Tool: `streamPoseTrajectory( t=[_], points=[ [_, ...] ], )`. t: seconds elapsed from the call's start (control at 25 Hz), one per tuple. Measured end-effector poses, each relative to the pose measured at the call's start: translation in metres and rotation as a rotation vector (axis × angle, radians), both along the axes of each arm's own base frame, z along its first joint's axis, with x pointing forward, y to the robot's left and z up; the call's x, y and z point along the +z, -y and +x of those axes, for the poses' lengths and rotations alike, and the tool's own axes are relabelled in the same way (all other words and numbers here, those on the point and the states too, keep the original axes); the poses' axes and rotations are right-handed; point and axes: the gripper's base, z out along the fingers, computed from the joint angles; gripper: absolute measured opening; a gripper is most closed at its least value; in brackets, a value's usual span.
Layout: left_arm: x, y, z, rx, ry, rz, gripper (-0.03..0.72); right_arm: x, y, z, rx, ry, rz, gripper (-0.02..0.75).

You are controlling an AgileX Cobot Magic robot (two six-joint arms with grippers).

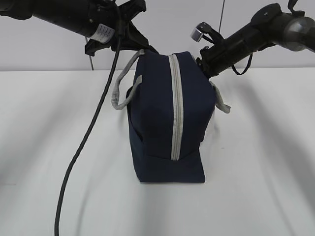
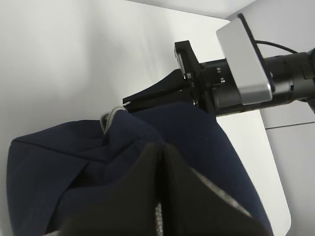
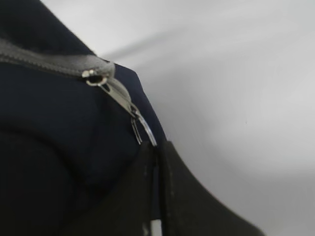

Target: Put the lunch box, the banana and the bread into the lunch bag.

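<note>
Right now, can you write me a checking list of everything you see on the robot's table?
Surface: white table, bare apart from the bag.
Job's things: lunch bag stands upright, grey zipper closed down its front. Lunch box, banana and bread: nothing seen.
Clutter: nothing seen.
Grippers: left gripper has its jaws together against the bag's top fabric. Right gripper has its jaws together at the ring pull.
Cables: black cable hangs from the left arm and trails over the table.
Surroundings: plain pale wall behind the table.
</note>
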Motion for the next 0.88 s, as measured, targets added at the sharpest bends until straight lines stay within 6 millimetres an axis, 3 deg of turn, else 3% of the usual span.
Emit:
streamPoseTrajectory(
  t=[0.32,0.44,0.56,0.76,0.88],
  points=[
    [0.007,-0.001,-0.003,-0.001,0.017,-0.002,0.001,0.006,-0.003,0.001,-0.033,-0.016,0.086,0.001],
    [0.014,-0.002,-0.004,0.003,0.034,-0.005,0.041,0.009,-0.001,0.004,-0.062,-0.014,0.142,0.045],
    [0.022,-0.004,-0.007,0.003,0.05,-0.014,0.102,0.009,0.0,0.007,-0.093,-0.017,0.198,0.177],
    [0.017,-0.003,-0.009,-0.03,0.021,-0.002,0.16,0.019,0.003,0.011,-0.126,-0.007,0.268,0.44],
    [0.007,-0.002,-0.01,-0.07,-0.008,0.045,0.227,0.031,0.005,0.014,-0.157,-0.008,0.292,0.509]
  ],
)
